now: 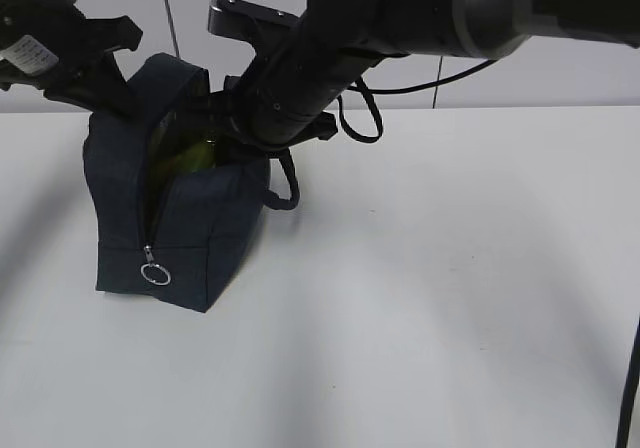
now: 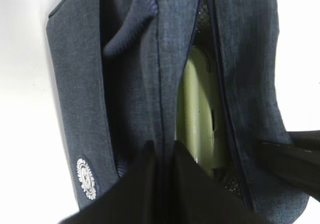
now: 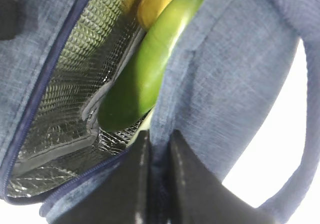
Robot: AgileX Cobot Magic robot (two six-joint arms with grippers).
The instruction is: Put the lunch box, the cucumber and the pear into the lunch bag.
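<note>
fingers (image 3: 142, 184) pinching lunch bag (image 3: 240, 84) edge

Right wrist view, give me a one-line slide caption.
Cucumber and pear inside the foil-lined lunch bag, right gripper pinching its edge.

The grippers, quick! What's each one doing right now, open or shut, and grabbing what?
Left gripper: shut on the lunch bag edge.
Right gripper: shut on the lunch bag's other edge, beside the cucumber.

cucumber (image 3: 142, 69) and pear (image 3: 157, 1) inside lunch bag (image 3: 235, 79), tool (image 3: 159, 184) pinching its edge
</note>
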